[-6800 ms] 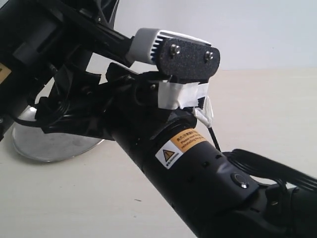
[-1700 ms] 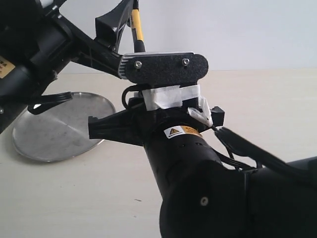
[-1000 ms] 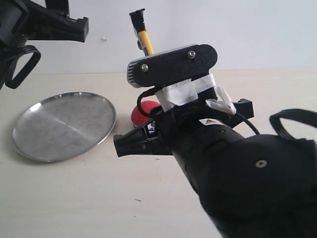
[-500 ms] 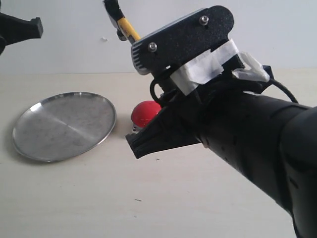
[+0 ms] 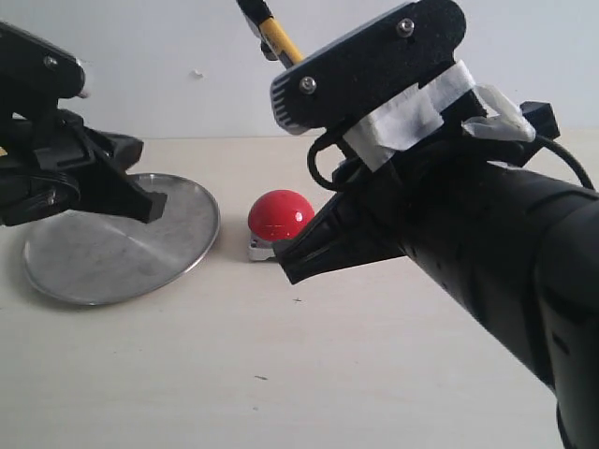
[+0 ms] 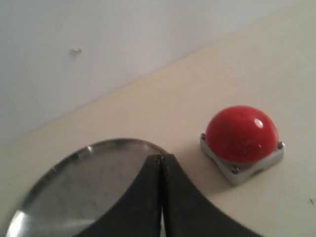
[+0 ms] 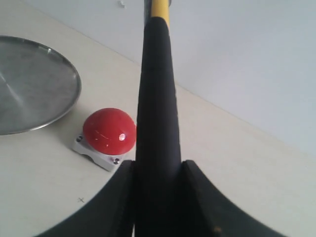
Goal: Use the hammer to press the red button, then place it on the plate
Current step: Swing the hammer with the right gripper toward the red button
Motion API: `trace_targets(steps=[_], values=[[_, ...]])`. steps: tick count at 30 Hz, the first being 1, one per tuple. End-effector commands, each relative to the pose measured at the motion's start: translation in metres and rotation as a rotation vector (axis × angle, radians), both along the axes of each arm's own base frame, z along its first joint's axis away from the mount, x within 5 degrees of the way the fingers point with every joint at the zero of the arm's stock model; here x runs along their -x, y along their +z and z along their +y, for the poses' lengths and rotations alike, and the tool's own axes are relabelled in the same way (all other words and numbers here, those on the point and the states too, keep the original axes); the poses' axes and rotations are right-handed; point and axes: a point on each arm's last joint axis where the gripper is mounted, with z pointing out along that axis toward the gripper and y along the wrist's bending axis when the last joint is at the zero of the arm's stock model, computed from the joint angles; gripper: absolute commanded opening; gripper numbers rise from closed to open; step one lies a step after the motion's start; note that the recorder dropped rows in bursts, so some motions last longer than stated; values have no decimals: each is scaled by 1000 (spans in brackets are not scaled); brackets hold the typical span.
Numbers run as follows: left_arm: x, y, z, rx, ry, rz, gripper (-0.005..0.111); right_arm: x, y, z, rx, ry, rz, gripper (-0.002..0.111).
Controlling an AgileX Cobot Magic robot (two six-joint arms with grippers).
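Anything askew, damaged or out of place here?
Nothing stands out. The red button sits upright on the table beside the plate, which lies flat. The right gripper clamps the hammer by its black handle; the left gripper is shut on nothing, over the plate.

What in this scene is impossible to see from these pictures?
- Head of the hammer: cut off by the top edge, in both the exterior and right wrist views.
- Part of the plate: exterior view, hidden behind the left gripper.
- Base of the red button: exterior view, one side hidden behind the right gripper.
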Motion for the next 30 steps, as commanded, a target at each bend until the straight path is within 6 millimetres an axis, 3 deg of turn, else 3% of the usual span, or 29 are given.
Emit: trace_targets(steps=[1, 9, 14, 17, 22, 30], values=[[5, -8, 0, -4, -35, 128, 0, -4, 13, -12, 76, -75, -92, 0], [13, -19, 0, 37, -26, 271, 0, -5, 15, -18, 150, -118, -117, 0], [25, -31, 20, 214, 167, 185, 0, -5, 15, -18, 148, -119, -117, 0], [48, -39, 36, 296, 191, 101, 0, -5, 15, -18, 148, -119, -117, 0], [94, -43, 50, 425, 71, 0, 0, -5, 15, -18, 148, -119, -117, 0], [141, -41, 77, 569, 45, -132, 0, -5, 15, -18, 140, -122, -116, 0]])
